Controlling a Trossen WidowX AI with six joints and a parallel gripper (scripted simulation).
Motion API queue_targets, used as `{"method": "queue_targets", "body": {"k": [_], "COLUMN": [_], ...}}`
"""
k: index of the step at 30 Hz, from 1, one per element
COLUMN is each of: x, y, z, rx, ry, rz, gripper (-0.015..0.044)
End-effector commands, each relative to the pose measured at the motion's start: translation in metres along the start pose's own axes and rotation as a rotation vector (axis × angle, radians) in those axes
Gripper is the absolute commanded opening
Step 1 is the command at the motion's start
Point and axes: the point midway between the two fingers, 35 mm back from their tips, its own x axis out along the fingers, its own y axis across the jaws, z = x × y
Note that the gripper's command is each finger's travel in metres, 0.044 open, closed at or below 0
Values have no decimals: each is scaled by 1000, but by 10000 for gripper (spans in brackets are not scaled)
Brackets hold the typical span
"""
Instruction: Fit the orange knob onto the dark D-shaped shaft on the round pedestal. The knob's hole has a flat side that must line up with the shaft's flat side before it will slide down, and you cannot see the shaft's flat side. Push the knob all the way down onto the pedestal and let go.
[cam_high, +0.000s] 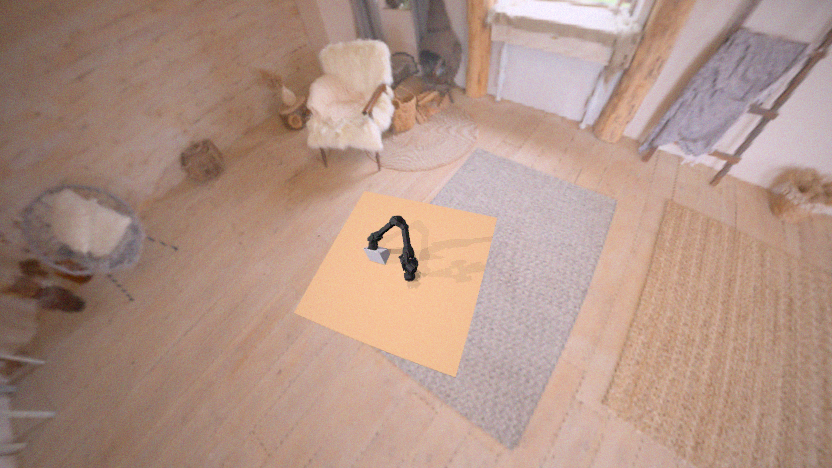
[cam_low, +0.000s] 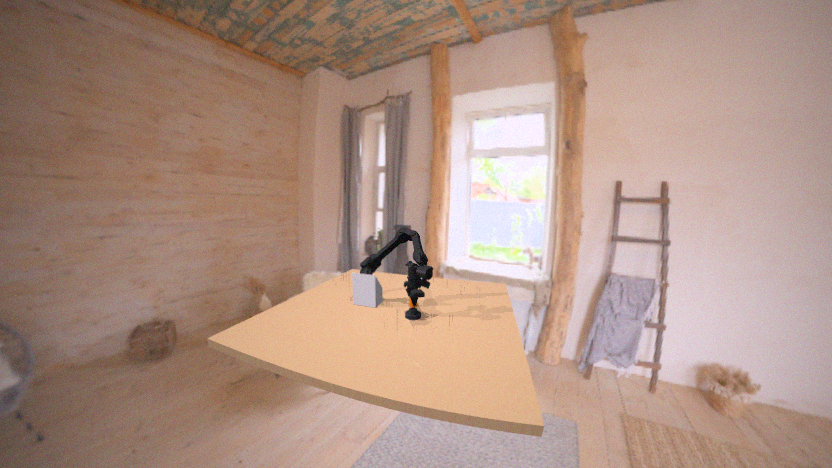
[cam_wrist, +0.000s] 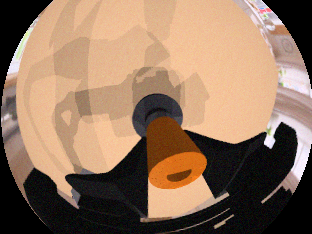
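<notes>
One orange knob (cam_wrist: 172, 155), tapered, D-shaped hole; fingers (cam_low: 414, 295) part-open, clamped on it.

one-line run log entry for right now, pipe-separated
gripper: shut on orange knob | knob: over round pedestal, not fully down | flat alignment: cannot tell | release: pending

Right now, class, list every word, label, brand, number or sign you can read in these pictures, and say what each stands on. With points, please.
None can be read.
Orange knob (cam_wrist: 172, 145): no lettering visible.
Pale grey block (cam_high: 377, 254) (cam_low: 365, 289): no lettering visible.
Black arm (cam_high: 406, 235) (cam_low: 384, 251): too small to tell.
</notes>
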Motion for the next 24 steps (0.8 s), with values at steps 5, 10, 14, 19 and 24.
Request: {"method": "queue_targets", "body": {"k": [5, 10, 14, 19, 24], "x": [1, 1, 1, -1, -4], "y": [2, 3, 3, 3, 3], "z": [-1, -2, -2, -2, -2], "rx": [-5, -4, -4, -4, -14], "ry": [-1, -1, -1, -1, -1], "rz": [-1, -1, -1, -1, -1], "gripper": [0, 0, 0, 0, 0]}}
